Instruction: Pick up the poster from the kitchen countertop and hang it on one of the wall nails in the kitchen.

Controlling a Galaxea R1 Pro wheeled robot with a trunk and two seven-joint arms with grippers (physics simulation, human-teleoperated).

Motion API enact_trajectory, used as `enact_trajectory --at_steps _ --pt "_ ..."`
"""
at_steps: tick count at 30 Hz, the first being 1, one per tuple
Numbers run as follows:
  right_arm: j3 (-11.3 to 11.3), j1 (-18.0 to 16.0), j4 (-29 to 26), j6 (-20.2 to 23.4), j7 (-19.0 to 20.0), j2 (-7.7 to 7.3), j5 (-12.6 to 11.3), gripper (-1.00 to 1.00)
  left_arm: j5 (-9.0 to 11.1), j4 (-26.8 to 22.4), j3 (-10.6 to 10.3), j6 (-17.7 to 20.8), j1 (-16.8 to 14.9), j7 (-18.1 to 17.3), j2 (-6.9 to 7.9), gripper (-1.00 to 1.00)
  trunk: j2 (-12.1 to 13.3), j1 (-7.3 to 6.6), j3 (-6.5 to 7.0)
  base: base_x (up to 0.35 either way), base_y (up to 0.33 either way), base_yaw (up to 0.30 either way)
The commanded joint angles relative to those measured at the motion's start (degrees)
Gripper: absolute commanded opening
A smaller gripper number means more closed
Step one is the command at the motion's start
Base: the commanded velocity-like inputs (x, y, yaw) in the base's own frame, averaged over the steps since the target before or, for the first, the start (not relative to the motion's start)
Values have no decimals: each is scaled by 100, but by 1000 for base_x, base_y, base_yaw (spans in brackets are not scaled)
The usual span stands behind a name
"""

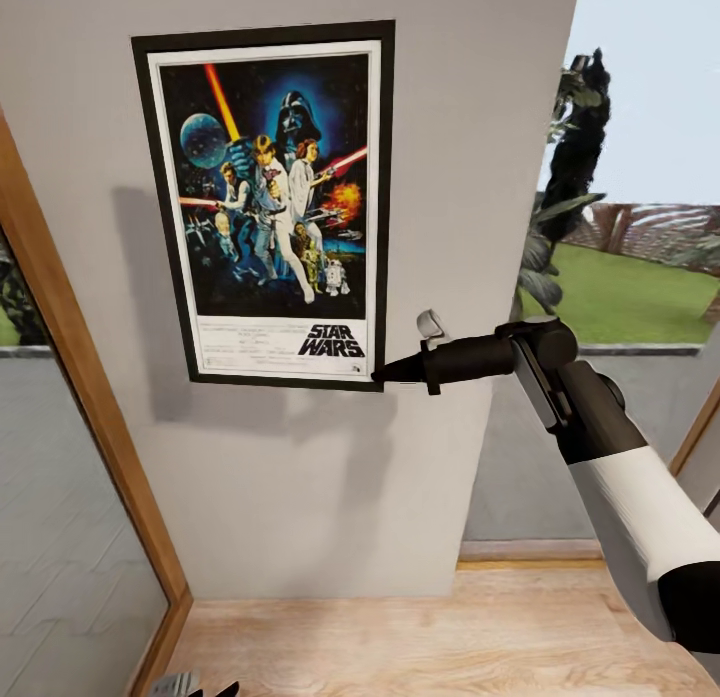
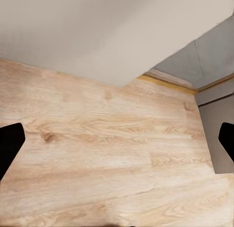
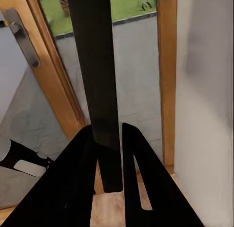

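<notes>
The poster is held in front of the grey wall, upright with a slight tilt, its black frame and white border fully visible, title block at the 5 o'clock corner of the artwork. It casts a soft shadow on the wall toward 7 o'clock.

The right gripper comes in from 3 o'clock in the head view, arm slanting up, fingertips meeting the poster's lower corner at the frame edge. In the right wrist view the poster shows edge-on as a dark vertical strip running down between the two black fingers, which are closed in on it, pinching the frame edge.

Left gripper: its dark fingertips show at opposite edges of the left wrist view, spread wide, nothing between them. Light wood floor lies below it, with the wall base beyond.

A wooden door frame with glass runs down the 9 o'clock side of the head view. A window at 2 o'clock shows lawn and a dark plant.
</notes>
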Motion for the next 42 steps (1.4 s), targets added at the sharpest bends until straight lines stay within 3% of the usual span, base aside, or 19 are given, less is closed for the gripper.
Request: enact_trajectory --at_steps 1,22,34,42 --pt "11 -7 1 58 2 -5 -41 -100 34 5 -46 -37 -6 -9 -1 100 -12 7 -13 288 0 0" --pt "2 -7 1 56 -7 -13 -41 -100 34 5 -46 -35 -6 -9 3 100 -12 7 -13 38 0 0" --pt "2 -7 1 57 -7 -13 -41 -100 34 5 -46 -35 -6 -9 3 100 -12 7 -13 241 0 0" --pt "2 -7 1 57 -7 -13 -41 -100 34 5 -46 -38 -6 -9 3 100 -12 7 -13 49 0 0"
